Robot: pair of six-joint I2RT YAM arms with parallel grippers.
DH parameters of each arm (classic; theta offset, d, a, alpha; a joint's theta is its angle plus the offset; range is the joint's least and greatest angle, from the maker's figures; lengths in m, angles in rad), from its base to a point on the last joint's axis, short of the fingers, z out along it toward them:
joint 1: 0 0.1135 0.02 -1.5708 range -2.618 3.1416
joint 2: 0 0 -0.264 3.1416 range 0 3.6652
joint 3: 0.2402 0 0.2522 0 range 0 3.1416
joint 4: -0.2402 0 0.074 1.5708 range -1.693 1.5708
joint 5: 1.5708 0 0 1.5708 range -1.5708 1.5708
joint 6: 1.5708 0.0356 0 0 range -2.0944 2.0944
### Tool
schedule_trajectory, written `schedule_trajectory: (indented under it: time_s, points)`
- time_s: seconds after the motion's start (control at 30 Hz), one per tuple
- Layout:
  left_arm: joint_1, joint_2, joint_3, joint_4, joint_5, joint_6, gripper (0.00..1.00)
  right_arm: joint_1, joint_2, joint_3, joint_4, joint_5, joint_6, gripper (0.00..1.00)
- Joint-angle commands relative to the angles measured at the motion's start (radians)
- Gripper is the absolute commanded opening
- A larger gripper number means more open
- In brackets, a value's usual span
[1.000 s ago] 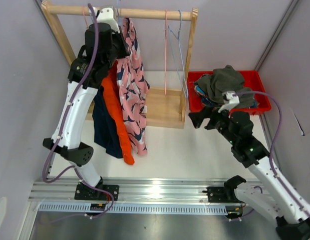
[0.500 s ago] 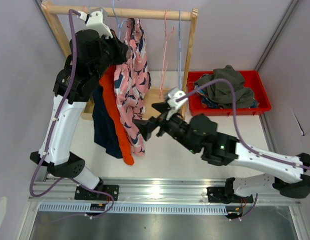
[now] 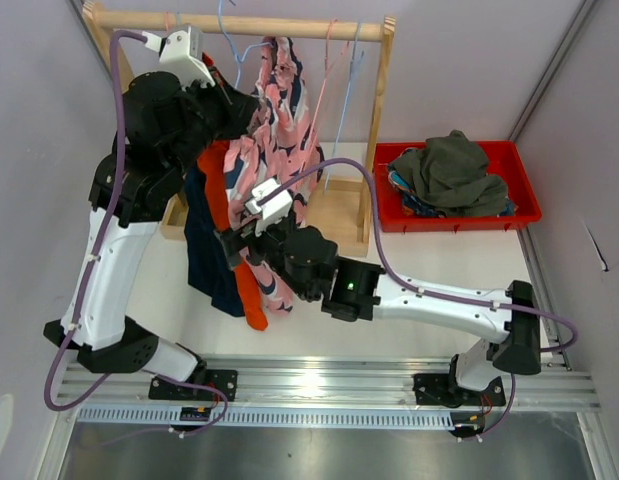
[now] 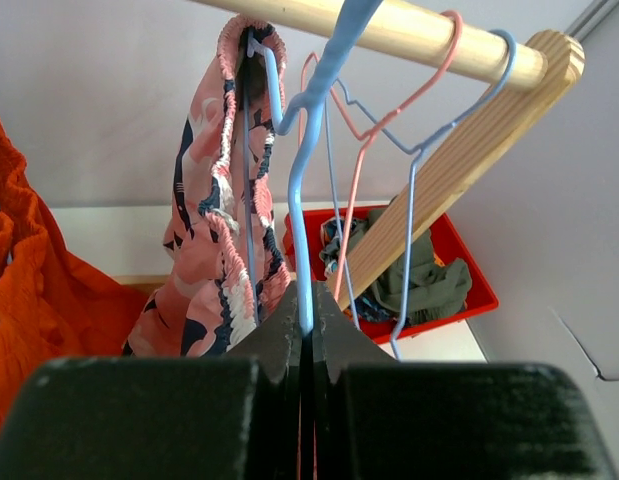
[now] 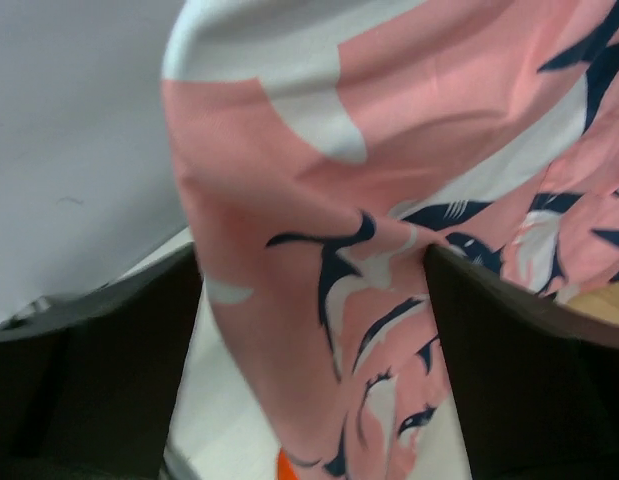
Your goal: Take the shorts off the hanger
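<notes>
The blue hanger is pinched tight by the left gripper in the upper left of the top view, and the pink shorts are hung on it from the wooden rail. The right gripper is held wide open at the lower part of the pink shorts, left of the middle of the frame, with the cloth seen between its two fingers. The orange shorts and the navy shorts are hung just left of the pink pair, and the olive shorts are piled in the red bin at the right.
</notes>
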Motion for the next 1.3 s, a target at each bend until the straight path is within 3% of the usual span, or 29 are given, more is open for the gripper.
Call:
schedule_trajectory:
  time_s: [0.0,0.03,0.07,0.2,0.47,0.6,1.0,1.27]
  points:
    - [-0.006,-0.066,-0.016,0.073,0.035,-0.017,0.0,0.006,0.035,0.048,0.133,0.081,-0.016,0.65]
    - [-0.006,-0.071,-0.027,0.075,0.033,-0.011,0.0,0.012,0.037,0.043,0.138,0.081,-0.011,0.4]
    - [-0.006,-0.076,-0.025,0.075,0.032,-0.006,0.0,0.018,0.037,0.036,0.148,0.093,-0.007,0.0]
    - [-0.005,-0.083,-0.027,0.07,0.019,0.015,0.0,0.093,0.012,-0.052,0.175,0.151,-0.016,0.0]
    - [0.0,-0.063,-0.03,0.083,-0.086,0.08,0.0,0.395,-0.009,-0.147,0.083,0.378,0.065,0.0]
    - [0.008,-0.045,-0.038,0.093,-0.128,0.13,0.0,0.423,0.012,-0.13,0.054,0.368,0.144,0.0]
    - [0.054,-0.014,-0.053,0.156,-0.179,0.225,0.0,0.447,0.1,-0.059,0.096,0.325,0.111,0.0]
    - [0.074,0.015,0.013,0.135,-0.156,0.222,0.0,0.457,0.086,-0.079,0.116,0.331,0.105,0.0]
